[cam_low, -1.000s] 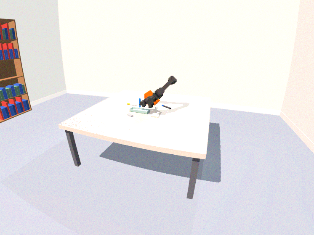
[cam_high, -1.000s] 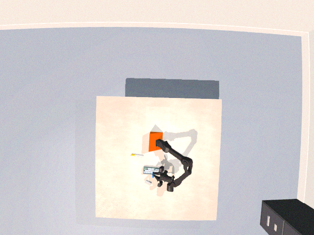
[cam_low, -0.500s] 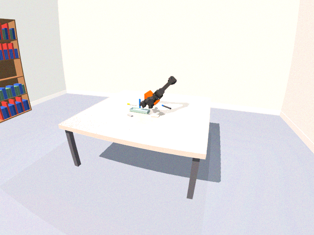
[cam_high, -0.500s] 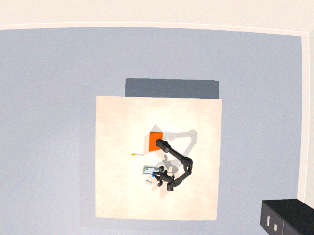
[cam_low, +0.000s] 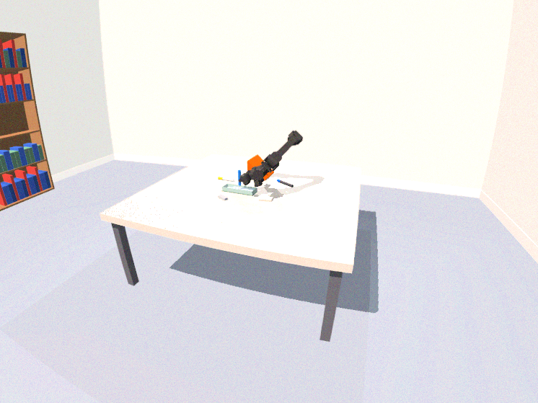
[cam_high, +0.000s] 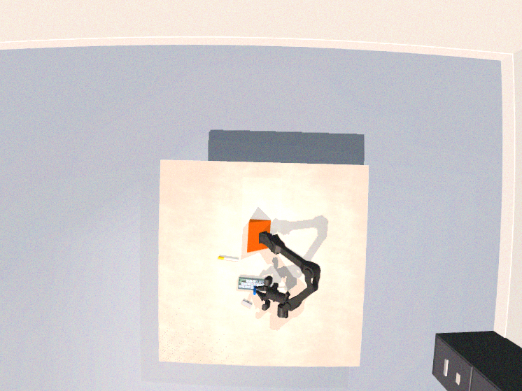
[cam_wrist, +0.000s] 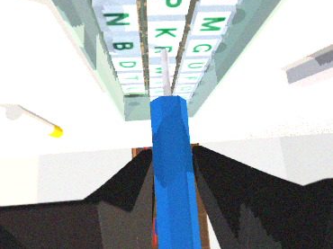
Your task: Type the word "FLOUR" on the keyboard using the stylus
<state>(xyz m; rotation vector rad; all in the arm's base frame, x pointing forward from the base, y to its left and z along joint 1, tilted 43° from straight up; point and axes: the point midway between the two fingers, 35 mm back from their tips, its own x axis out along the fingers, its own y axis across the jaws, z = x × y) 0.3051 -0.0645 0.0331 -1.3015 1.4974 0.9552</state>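
The gripper is shut on the blue stylus, which stands roughly upright over the keyboard. The keyboard is a pale green tray with white keys and green letters. In the wrist view the thin grey stylus tip lies over the R key in the middle row, between K and W. Whether it touches the key cannot be told. U and F show in the row to the right, and the far keys are small and partly hidden.
An orange block stands by the arm's base. A yellow-ended pen and a grey block lie on opposite sides of the keyboard. A dark marker and a pale flat piece lie to its right.
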